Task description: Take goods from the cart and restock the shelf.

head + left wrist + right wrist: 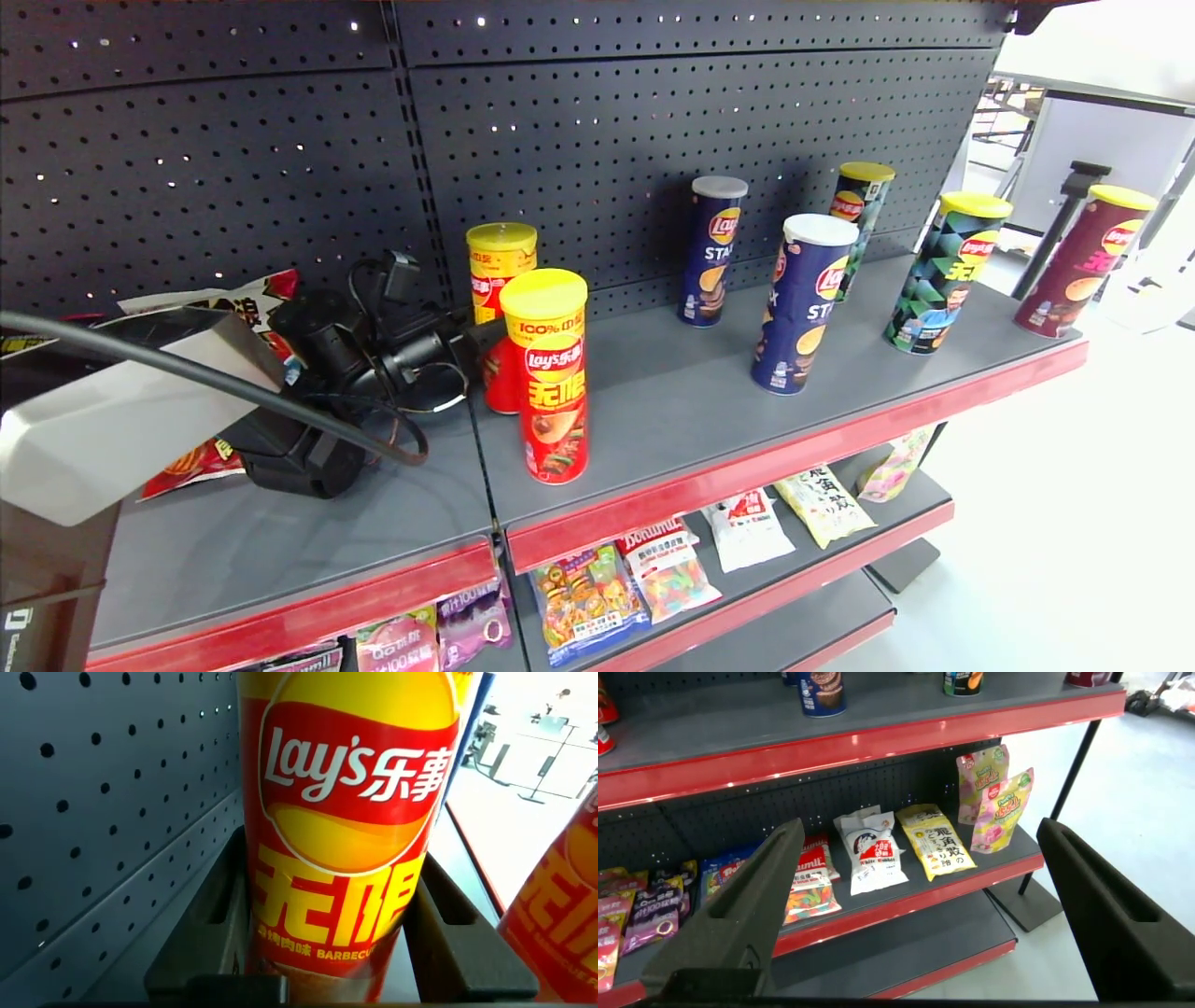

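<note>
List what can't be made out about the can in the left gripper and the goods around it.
- Rear red can: its base is partly hidden by the front red can in the head view and hidden by the left gripper in the left wrist view, so whether it rests on the shelf is unclear.
- Red snack bag: mostly covered by the left arm, head view.
- Pink bag: cut off by the head view's bottom edge.

Upright red chip can [346, 831], yellow lid, on shelf [709, 401] behind twin can [553, 383].
</note>
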You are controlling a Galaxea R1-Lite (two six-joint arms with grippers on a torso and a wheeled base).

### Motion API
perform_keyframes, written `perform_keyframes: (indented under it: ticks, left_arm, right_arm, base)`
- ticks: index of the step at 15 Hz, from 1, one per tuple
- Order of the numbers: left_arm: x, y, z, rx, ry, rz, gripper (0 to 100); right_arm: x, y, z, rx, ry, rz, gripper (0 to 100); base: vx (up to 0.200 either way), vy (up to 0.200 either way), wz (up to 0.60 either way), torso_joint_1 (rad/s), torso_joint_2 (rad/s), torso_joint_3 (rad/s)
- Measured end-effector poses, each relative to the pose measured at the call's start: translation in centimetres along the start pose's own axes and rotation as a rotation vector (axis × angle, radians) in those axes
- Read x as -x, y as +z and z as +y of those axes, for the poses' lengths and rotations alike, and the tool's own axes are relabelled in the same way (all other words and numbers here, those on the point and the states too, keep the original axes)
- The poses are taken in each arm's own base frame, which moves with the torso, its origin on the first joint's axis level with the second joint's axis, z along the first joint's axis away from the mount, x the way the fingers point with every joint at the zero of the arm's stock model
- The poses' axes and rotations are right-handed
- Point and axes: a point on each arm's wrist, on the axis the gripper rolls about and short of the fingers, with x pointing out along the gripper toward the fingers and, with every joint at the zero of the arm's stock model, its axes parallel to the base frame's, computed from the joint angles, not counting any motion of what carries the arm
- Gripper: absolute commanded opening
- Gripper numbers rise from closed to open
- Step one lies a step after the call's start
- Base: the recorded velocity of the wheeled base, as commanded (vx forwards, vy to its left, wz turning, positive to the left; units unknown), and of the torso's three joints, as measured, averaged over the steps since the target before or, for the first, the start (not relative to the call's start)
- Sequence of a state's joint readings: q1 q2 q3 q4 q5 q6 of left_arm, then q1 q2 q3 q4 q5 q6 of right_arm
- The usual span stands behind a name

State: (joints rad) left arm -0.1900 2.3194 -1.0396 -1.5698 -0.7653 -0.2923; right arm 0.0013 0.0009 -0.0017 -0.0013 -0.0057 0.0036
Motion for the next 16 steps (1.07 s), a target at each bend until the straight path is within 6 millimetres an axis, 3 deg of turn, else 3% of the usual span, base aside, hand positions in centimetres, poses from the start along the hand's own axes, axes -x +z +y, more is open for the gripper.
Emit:
perform_keyframes:
  ticks: [16]
  left_arm:
    - [1.0, -0.5, 0.1, -0.005, 0.022, 0.025, 0]
  right_arm:
    - [0.0, 0.0, 0.0, 0.0, 0.0, 0.0, 100]
  base:
    - [0.0, 0.0, 0.0, 0.0, 0.0, 0.0]
